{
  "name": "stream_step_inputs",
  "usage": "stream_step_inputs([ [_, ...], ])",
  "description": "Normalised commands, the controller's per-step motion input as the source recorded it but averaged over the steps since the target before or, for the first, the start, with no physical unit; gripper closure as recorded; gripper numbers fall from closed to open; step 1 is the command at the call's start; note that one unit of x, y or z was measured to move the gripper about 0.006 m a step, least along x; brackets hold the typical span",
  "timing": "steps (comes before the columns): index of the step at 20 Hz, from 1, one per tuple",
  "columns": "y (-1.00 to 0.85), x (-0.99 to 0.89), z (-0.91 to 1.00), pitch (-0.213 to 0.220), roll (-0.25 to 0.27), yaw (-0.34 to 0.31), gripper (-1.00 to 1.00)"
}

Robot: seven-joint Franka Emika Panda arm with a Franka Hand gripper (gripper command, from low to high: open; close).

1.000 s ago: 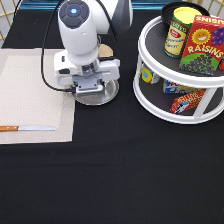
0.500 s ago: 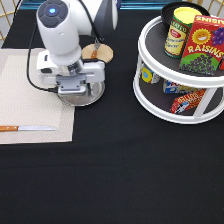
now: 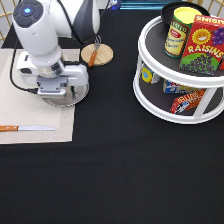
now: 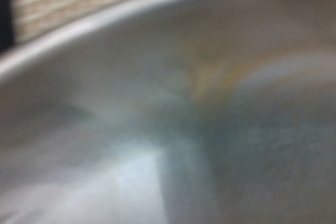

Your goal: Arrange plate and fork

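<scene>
The shiny silver plate (image 3: 69, 98) sits low at the right edge of the beige placemat (image 3: 20, 107), mostly hidden under my hand. My gripper (image 3: 54, 91) is down on the plate's near rim and shut on it. In the wrist view the plate's metal surface (image 4: 195, 130) fills the picture, with a bit of placemat (image 4: 52, 12) past its rim. The fork (image 3: 94, 53), with a reddish-brown handle, lies across the small tan wooden disc (image 3: 103, 55), up and to the right of the gripper in the exterior view.
A wooden-handled knife (image 3: 25, 128) lies along the placemat's lower part. A white two-tier turntable (image 3: 150, 95) stands at the exterior view's right, with a can (image 3: 179, 31) and a raisins box (image 3: 201, 45) on top and packets below.
My gripper has moved toward the exterior view's left with the plate, from beside the wooden disc onto the placemat's right edge. The fork, disc and knife have not moved.
</scene>
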Motion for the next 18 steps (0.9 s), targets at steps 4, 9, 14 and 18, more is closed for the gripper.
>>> stream_step_inputs([
  [4, -0.95, 0.36, 0.08, 0.063, 0.078, 0.015, -1.0],
  [9, -0.93, 0.3, 0.09, 0.057, 0.068, 0.06, -1.0],
  [14, -0.89, 0.27, 0.1, 0.056, 0.06, 0.097, -1.0],
  [18, -0.9, 0.23, 0.05, 0.085, 0.069, 0.084, -1.0],
])
